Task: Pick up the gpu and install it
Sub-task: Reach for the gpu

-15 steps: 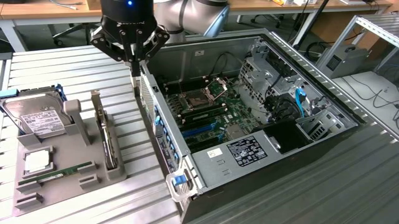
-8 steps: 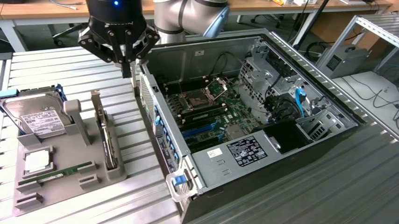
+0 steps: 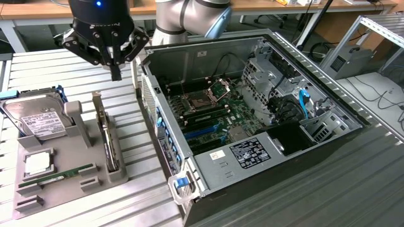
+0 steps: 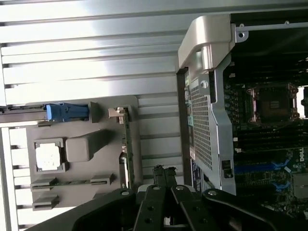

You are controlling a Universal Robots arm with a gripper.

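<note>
Four parts sit in a grey moulded plastic holder [image 3: 94,153] that lies on the slatted metal table [image 3: 57,71], to the exterior view's left of the open silver computer case [image 3: 208,42]. Farthest from the case, we see a boxy silver hard drive with a white label [image 3: 35,118] propped in its cradle. A small square silver processor chip [image 3: 38,163] lies flat in its recess, and a narrow green memory stick [image 3: 54,179] stands on its long edge in its slots.

Closer to the case stands the gpu [image 3: 109,142], a slim, dark, flat card with a metal bracket at one end. It rests on its long edge in the holder's slot, along the side of the holder that faces the case, and nothing grips it. From the wrist view we see the same gpu [image 4: 126,149] edge-on as a thin strip in the holder [image 4: 103,159].

Next comes the black gripper [image 3: 116,75], which hangs above the table just off the case's corner, near one end of the card but apart from it. Its fingers are pressed together and hold nothing, and the wrist view shows the gripper [image 4: 162,172] the same way.

Inside the case [image 4: 207,96], which lies on its side with the panel off, we see a green motherboard [image 3: 215,118] with a bare processor socket [image 3: 198,101] and blue expansion slots [image 3: 202,132].
</note>
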